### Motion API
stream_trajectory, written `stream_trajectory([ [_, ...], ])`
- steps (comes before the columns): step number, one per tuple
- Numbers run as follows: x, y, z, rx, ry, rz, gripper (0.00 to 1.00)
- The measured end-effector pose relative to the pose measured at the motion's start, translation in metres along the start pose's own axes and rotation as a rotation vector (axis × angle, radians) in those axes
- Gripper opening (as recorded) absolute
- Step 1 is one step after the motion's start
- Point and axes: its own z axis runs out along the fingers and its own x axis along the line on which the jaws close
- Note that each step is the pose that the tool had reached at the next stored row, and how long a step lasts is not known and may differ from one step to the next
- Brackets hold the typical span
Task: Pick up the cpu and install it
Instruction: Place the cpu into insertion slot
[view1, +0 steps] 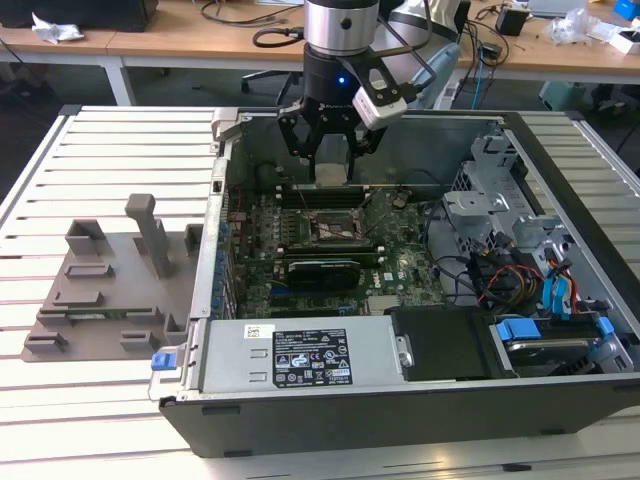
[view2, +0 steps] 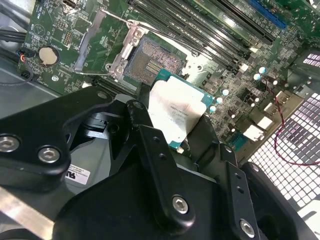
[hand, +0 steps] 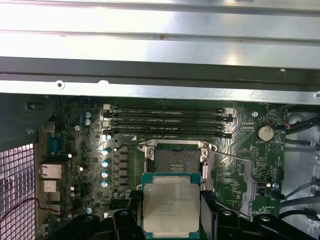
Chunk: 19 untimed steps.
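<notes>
The cpu (view1: 332, 171) is a flat square chip with a pale silver top, and my gripper (view1: 332, 160) is shut on it by two opposite edges. It hangs level above the motherboard inside the open computer case (view1: 560, 150). In both wrist views the cpu (hand: 170, 206) (view2: 175, 112) sits between the black fingers (hand: 124, 219) (view2: 136, 110). The open socket (view1: 335, 228) (hand: 175, 161) (view2: 152, 60), its metal frame lifted, lies just below and a little ahead of the chip. The chip does not touch it.
Memory sticks (hand: 167, 122) run beside the socket. A long black card (view1: 322, 272), a labelled power supply (view1: 300, 358), a drive cage (view1: 490, 200) and cables (view1: 510, 280) crowd the case. A grey parts holder (view1: 110, 290) lies at the exterior view's left.
</notes>
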Motion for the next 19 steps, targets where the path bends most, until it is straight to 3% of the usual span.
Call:
stream_trajectory([
  [6,-0.0002,0.0000,0.0000,0.0007,0.0003,0.005,0.55],
  [10,-0.0002,0.0000,0.0000,0.0037,0.0072,0.116,0.55],
  [19,-0.0002,0.0000,0.0000,0.0067,0.0165,0.265,0.55],
])
